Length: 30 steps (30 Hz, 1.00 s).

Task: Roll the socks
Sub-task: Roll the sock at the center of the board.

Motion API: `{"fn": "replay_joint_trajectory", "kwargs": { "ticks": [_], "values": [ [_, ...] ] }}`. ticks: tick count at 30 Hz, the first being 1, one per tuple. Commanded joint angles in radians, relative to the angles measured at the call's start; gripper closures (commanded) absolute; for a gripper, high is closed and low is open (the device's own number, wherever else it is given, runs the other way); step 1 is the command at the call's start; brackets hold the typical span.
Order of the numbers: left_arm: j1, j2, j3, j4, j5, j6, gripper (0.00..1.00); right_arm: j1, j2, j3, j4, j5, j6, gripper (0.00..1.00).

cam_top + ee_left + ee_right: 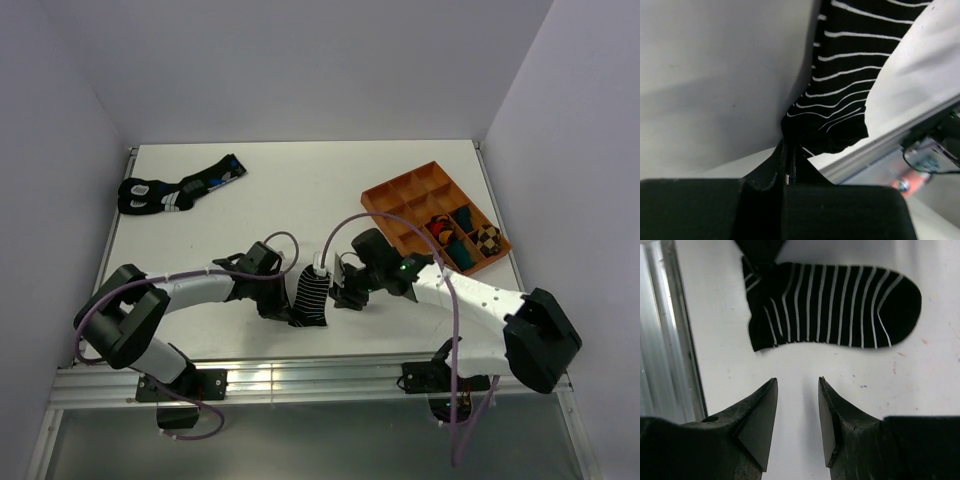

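A: Is there any writing for you to note here?
B: No. You have nothing legible in any view.
A: What about the far socks (180,187)?
B: They show you blue and white marks, but these are too small to read as letters or a brand.
A: And the striped sock (840,305)?
B: It gives you only thin white lines. That is pattern, not text.

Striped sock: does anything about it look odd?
Only slightly: the striped sock lies flat, but one end is bunched up, pinched in the shut left gripper. The right gripper hangs open beside it, empty. Nothing looks damaged.
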Motion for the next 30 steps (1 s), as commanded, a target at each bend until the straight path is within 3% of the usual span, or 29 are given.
{"fn": "replay_joint_trajectory", "kwargs": {
  "ticks": [1, 5, 17, 30],
  "values": [
    [0.019, 0.042, -0.008, 0.025, 0.162, -0.044, 1.00, 0.068, -0.109, -0.064, 0.150, 0.035, -0.073, 0.55],
    [0.028, 0.069, 0.012, 0.021, 0.201, -0.059, 1.00, 0.149, -0.162, -0.097, 0.196, 0.075, -0.110, 0.55],
    [0.052, 0.102, 0.059, 0.013, 0.250, -0.090, 1.00, 0.429, -0.118, -0.172, 0.271, 0.216, -0.171, 0.57],
    [0.065, 0.109, 0.036, 0.042, 0.270, -0.084, 1.00, 0.528, -0.001, -0.201, 0.429, 0.363, -0.185, 0.59]
  ]
}}
